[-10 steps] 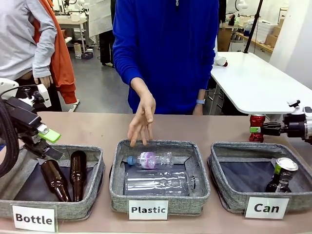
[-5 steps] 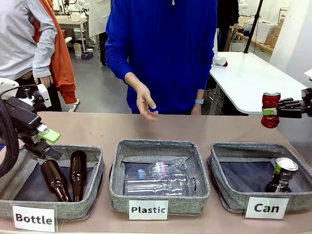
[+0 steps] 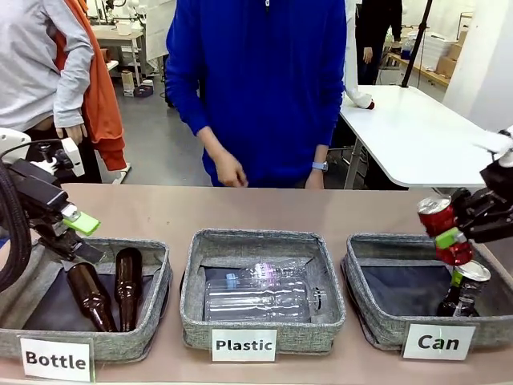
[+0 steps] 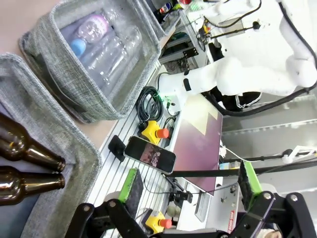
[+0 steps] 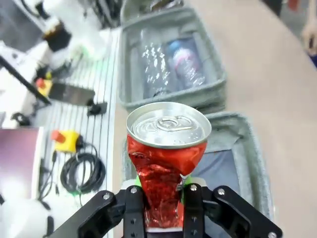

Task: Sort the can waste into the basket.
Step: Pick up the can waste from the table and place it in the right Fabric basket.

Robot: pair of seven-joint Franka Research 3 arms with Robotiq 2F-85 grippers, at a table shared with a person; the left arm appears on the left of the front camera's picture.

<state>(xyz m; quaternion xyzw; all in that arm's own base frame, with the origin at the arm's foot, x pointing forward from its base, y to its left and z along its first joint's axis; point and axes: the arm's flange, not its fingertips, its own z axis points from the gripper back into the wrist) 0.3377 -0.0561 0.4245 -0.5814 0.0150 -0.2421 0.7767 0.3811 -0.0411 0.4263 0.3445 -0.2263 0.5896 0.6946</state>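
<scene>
A: What has been moved since half a second ago?

B: The red can point(image 3: 446, 233) has been carried and tilted by the right gripper point(image 3: 451, 237), from beyond the counter point(image 3: 160, 212) to just above the "Can" basket point(image 3: 393, 325). The person's hand point(image 3: 231, 172) has been drawn back toward the body.

A: How is the can held?

B: Its dented body is clamped between the right gripper's closed fingers, as seen in the right wrist view point(image 5: 166, 171), silver top facing the camera.

A: And the left gripper?

B: The left gripper point(image 4: 190, 186) is held wide open with nothing between its green pads, above the "Bottle" basket point(image 3: 120, 341).

A: What is held in the baskets?

B: A dark can point(image 3: 462, 290) with a silver top is stood in the "Can" basket. Two brown glass bottles point(image 3: 108, 293) are laid in the "Bottle" basket. Clear plastic bottles point(image 3: 256, 298) are laid in the "Plastic" basket point(image 3: 192, 313).

A: What is hard to make out?

B: How many plastic bottles there are cannot be told. The right arm is cut off by the picture's edge.
</scene>
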